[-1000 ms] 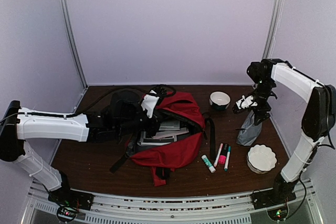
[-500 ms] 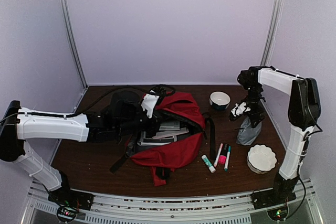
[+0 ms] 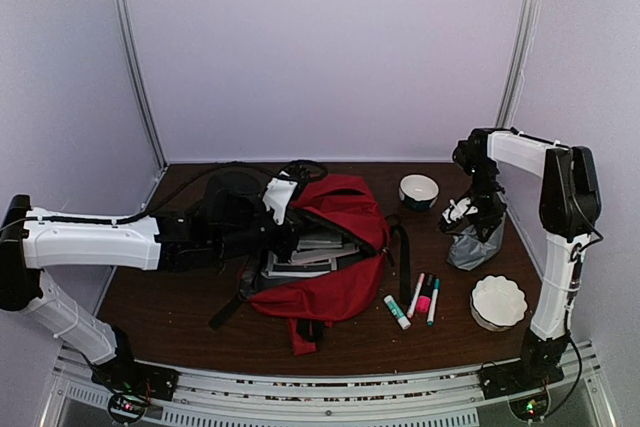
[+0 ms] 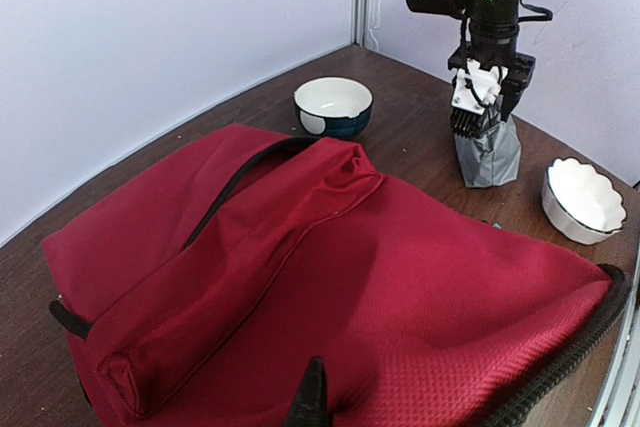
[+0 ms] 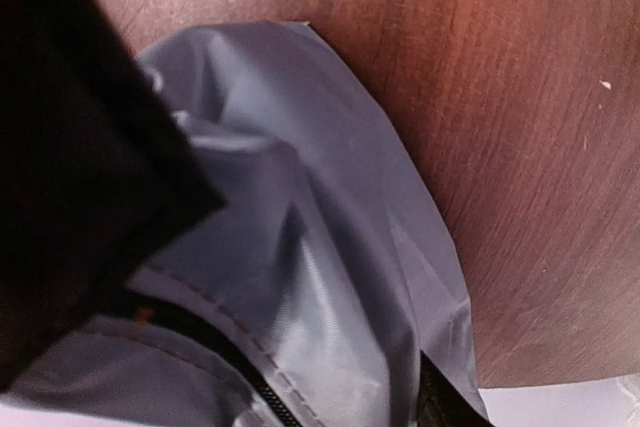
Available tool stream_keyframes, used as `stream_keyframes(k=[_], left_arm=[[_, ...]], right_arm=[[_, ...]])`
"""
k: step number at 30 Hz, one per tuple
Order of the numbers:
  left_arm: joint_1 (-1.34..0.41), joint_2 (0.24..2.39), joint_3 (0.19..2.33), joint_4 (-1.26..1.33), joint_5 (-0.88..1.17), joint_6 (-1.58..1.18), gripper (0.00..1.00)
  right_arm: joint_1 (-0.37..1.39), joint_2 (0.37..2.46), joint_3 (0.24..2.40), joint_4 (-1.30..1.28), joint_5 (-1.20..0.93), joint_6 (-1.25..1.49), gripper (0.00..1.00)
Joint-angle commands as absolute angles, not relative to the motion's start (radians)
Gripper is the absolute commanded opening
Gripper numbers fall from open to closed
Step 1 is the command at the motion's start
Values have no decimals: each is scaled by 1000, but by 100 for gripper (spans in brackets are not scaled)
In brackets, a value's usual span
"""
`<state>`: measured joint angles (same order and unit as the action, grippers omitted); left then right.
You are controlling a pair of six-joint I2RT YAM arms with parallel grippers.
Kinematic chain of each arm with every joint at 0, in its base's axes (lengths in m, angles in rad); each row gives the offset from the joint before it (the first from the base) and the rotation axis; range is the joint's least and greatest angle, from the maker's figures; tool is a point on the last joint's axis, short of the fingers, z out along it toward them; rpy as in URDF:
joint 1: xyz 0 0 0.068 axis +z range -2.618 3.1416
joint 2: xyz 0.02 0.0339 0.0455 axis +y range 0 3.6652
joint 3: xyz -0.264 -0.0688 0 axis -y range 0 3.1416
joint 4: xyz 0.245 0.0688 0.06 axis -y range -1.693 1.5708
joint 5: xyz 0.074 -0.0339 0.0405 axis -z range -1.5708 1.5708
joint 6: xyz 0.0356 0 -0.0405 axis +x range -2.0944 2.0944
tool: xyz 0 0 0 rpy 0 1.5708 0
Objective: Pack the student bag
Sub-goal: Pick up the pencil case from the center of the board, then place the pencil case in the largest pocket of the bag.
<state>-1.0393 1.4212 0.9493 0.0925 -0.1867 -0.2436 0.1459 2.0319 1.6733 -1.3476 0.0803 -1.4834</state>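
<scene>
Student bag (image 3: 335,292) sat unzipped mid-left on desk (image 3: 170,317): red fabric, black zips, books (image 3: 310,252) inside. Right gripper (image 3: 472,227) jaws were closing on one grey pouch (image 3: 472,250). Left gripper (image 3: 285,232) jaws: couldn't tell. Two bowls: dark bowl (image 3: 418,189), white bowl (image 3: 498,301). Four markers (image 3: 425,297).

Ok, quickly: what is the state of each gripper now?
Left gripper: seems closed on the red backpack fabric.
Right gripper: closing on the top of the grey pouch.

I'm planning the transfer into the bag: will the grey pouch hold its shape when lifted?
Probably not. The pouch is thin fabric with deep creases, so it will likely hang floppy. Its sheen suggests a slick surface, so a pinch might slip.
</scene>
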Motion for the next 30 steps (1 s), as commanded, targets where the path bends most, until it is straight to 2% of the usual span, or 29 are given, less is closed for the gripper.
stream_keyframes(k=[1,3,5,6,7,12,19,26,30], left_arm=[[-1042,1419,976,133,-167,-231,0],[-1042,1424,982,141,-158,-228,0],[-1042,1433,993,142,-150,-224,0],[-1042,1435,999,140,-146,-221,0],[-1042,1439,1005,140,-143,-218,0],[-1042,1458,1032,145,-131,-209,0],[-1040,1508,1085,173,-141,-231,0],[-1026,1576,1199,133,-84,-289,0],[-1012,1589,1230,138,-39,-321,0]], right_arm=[[137,2027,1701,-1364,54,-1380,42],[137,2004,1699,-1368,32,-1361,37],[139,1984,1694,-1367,20,-1335,26],[141,1975,1692,-1368,15,-1325,9],[141,1966,1690,-1367,12,-1316,0],[143,1898,1692,-1394,-36,-1258,0],[234,1646,1718,-1494,-303,-1141,0],[532,1395,1635,-1489,-513,-1011,0],[751,1349,1632,-1429,-498,-904,0]])
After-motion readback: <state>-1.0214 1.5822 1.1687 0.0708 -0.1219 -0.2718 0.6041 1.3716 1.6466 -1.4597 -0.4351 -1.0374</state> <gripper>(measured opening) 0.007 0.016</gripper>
